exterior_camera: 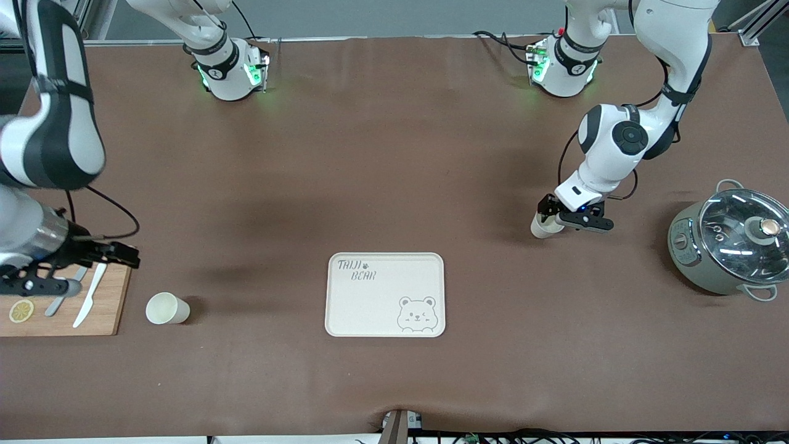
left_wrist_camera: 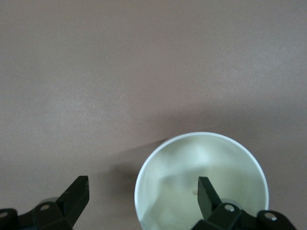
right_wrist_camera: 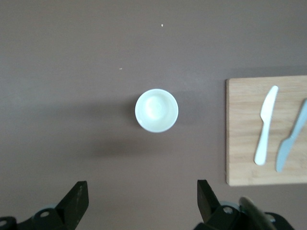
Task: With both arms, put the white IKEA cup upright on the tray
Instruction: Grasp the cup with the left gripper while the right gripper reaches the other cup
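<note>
Our left gripper (exterior_camera: 570, 217) sits low over one white cup (exterior_camera: 545, 226), fingers spread, one finger (left_wrist_camera: 207, 194) inside the rim and the other outside, so closing should pinch the wall. That cup stands upright, farther from the front camera than the tray (exterior_camera: 385, 295), toward the left arm's end. Our right gripper (exterior_camera: 74, 259), also spread, hovers high beside the cutting board (exterior_camera: 102, 308) (a second cup (exterior_camera: 166, 308) stands between board and tray).

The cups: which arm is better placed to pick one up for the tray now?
The left. The left gripper is open and already down at a cup, one finger inside its rim. The right gripper is open high over the table, not down at the other cup.
</note>
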You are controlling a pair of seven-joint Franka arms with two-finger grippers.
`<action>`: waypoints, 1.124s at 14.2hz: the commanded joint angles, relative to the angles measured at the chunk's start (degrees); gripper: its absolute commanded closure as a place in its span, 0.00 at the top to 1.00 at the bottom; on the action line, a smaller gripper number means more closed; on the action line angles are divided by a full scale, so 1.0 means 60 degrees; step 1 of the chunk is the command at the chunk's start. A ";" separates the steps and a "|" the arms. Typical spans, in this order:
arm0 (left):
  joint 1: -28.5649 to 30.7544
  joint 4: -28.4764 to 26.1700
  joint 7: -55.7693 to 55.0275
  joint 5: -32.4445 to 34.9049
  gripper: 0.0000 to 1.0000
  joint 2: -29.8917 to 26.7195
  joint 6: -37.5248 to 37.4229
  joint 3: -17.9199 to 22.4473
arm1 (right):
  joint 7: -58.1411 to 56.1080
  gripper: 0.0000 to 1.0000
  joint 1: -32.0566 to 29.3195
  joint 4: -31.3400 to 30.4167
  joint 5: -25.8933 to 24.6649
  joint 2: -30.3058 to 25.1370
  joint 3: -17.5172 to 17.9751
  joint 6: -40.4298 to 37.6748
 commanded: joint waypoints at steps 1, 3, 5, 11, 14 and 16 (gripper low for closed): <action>0.0114 0.0038 0.0160 0.0203 0.01 0.0015 0.0129 -0.0031 | 0.0063 1.00 -0.0076 0.0194 0.0006 0.0951 0.0139 0.0720; 0.0085 0.0067 0.0204 0.0233 0.00 0.0044 0.0144 -0.0030 | 0.0063 1.00 -0.0032 0.0194 0.0006 0.1523 0.0168 0.1379; 0.0085 0.0081 0.0145 0.0233 0.00 0.0029 0.0144 -0.0045 | 0.0048 1.00 0.0027 0.0194 0.0006 0.1963 0.0227 0.1907; 0.0070 0.0314 0.0116 0.0248 0.00 -0.0029 0.0100 -0.0045 | 0.0048 1.00 0.0261 0.0194 -0.0096 0.2916 0.0213 0.3095; -0.0090 0.1103 -0.0366 0.0248 0.00 -0.0029 -0.0672 -0.0074 | -0.0359 0.75 0.0261 0.0194 -0.0141 0.3180 0.0213 0.3169; -0.0499 0.2083 -0.0921 0.0248 0.00 0.0029 -0.2075 -0.0060 | -0.0684 0.42 0.0246 0.0194 -0.0170 0.3196 0.0213 0.3169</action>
